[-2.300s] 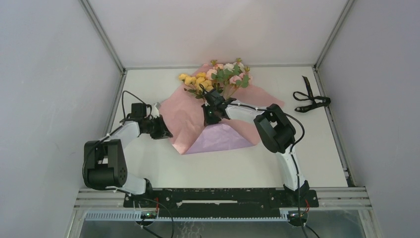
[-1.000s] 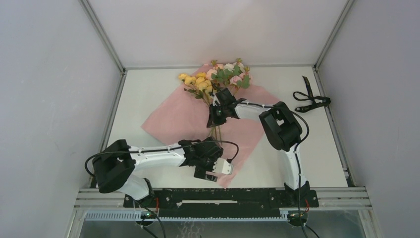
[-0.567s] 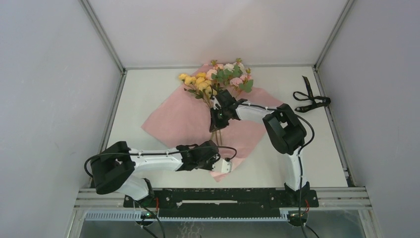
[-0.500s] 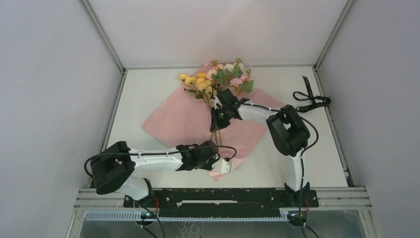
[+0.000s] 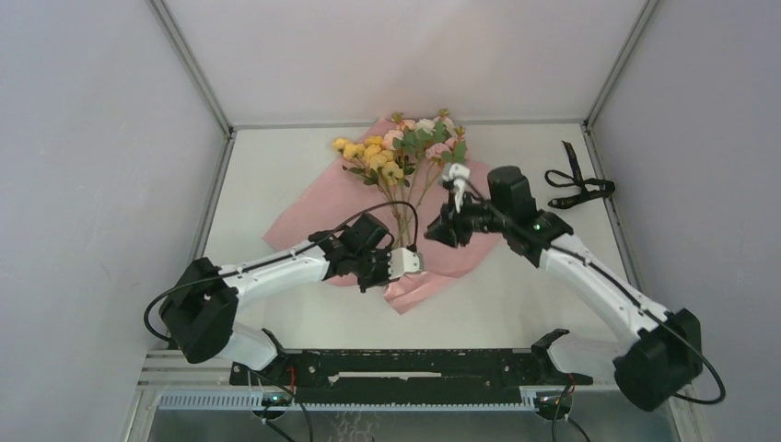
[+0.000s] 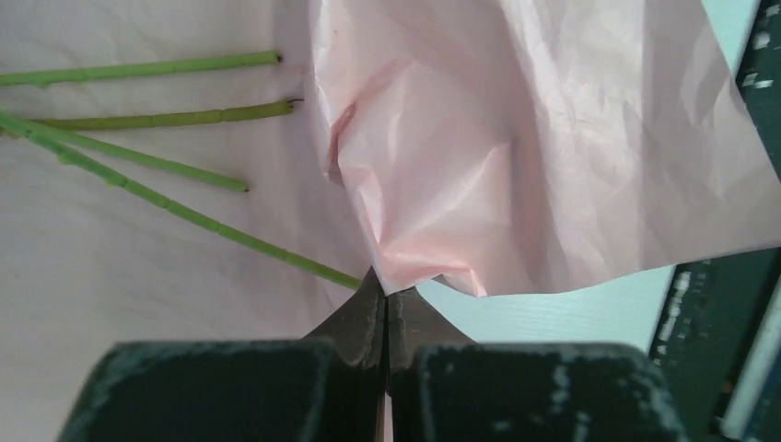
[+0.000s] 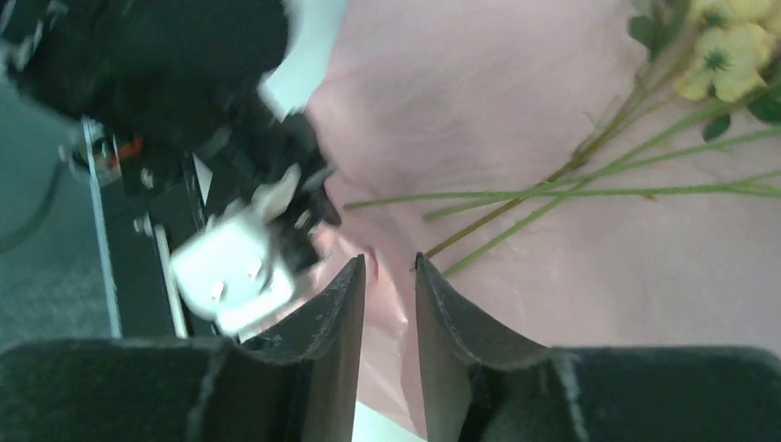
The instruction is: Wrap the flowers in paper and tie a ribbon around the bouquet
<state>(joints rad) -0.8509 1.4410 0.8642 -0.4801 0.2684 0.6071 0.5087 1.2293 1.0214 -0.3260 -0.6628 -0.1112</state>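
The flowers [image 5: 398, 152] lie on the paper [image 5: 322, 216], pink face up, blooms at the far end and thin green stems [image 6: 138, 69] pointing toward me. My left gripper [image 5: 387, 274] is shut on the paper's near corner [image 6: 405, 262]. It holds that corner lifted and folded just short of the stem ends. My right gripper [image 5: 435, 234] hovers over the paper's right part, right of the stems [image 7: 553, 193]. It is open by a narrow gap with nothing between its fingers [image 7: 348, 285]. The ribbon [image 5: 578, 189] lies looped at the far right of the table.
The enclosure walls and metal frame posts [image 5: 189, 64] close in the table on three sides. The black base rail [image 5: 405, 364] runs along the near edge. In the right wrist view the left gripper's white camera block [image 7: 235, 267] sits close on the left.
My left gripper closed on the paper's near corner and carried it up toward the stems. My right gripper let go at the stems, opened a little and swung away to the right.
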